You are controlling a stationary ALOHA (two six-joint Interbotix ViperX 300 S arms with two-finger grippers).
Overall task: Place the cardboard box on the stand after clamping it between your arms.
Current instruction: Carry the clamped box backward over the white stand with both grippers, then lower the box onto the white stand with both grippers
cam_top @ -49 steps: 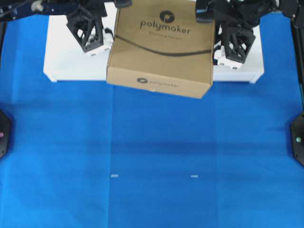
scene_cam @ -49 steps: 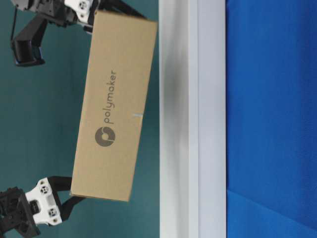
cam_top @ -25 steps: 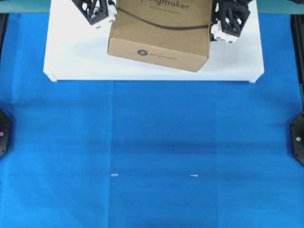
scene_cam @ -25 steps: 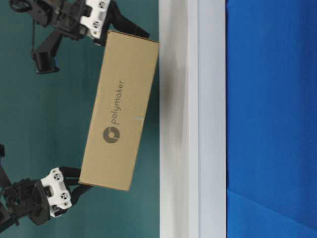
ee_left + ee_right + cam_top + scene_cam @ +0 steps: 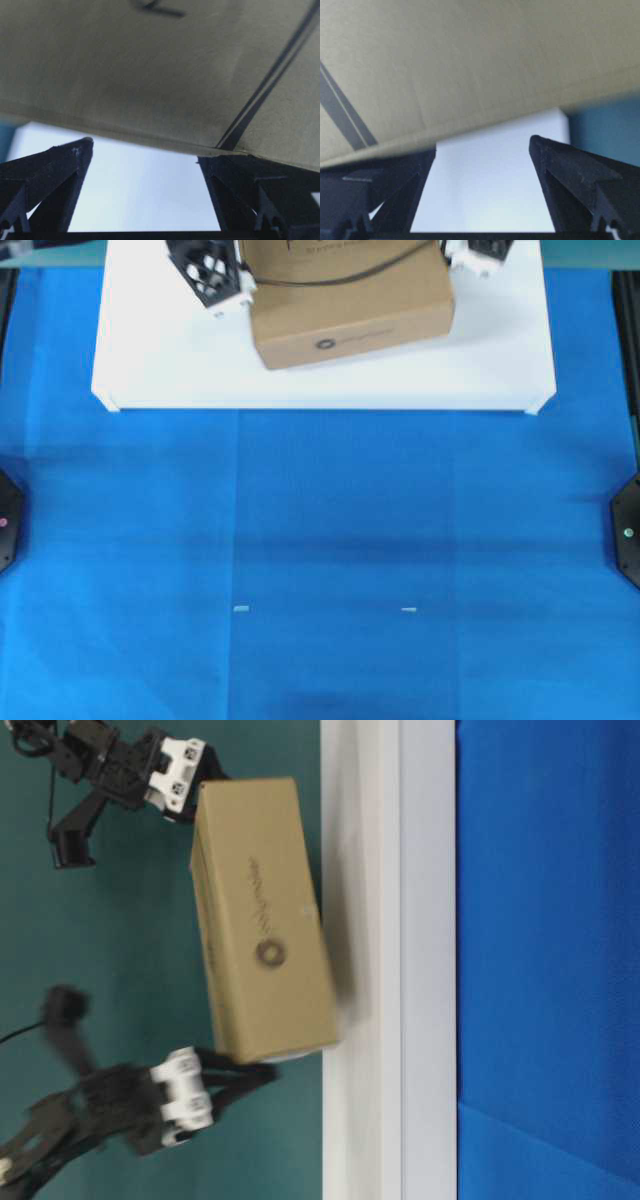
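Overhead exterior view: a flat brown cardboard box (image 5: 350, 310), matte, with sharp folded edges, sits over the stand (image 5: 150, 370), toward the stand's far edge and slightly right of its middle. A thin curved dark line crosses the box top, and a small round logo marks its near side face. The stand is a wide, low, smooth white rectangle, roughly 2 times the box's width, with short legs at its near corners. It rests on a bright blue cloth (image 5: 320, 560) creased in faint squares.

The left gripper (image 5: 212, 270), a black lattice frame with small white parts, presses against the box's left side. The right gripper (image 5: 478, 254), mostly cut off at the picture's edge, is at the box's right side. Both claws are spread wide, gripping nothing between their fingers; the box is squeezed between the 2 arms.

In the table-level view, which is turned sideways, the box (image 5: 265, 955) is tilted, 1 corner touching or almost touching the stand (image 5: 385, 960), the rest lifted off it. This view is blurred around the gripper near the low corner.

Each wrist view shows plain cardboard close above 2 spread black fingers, with the white stand surface beyond.
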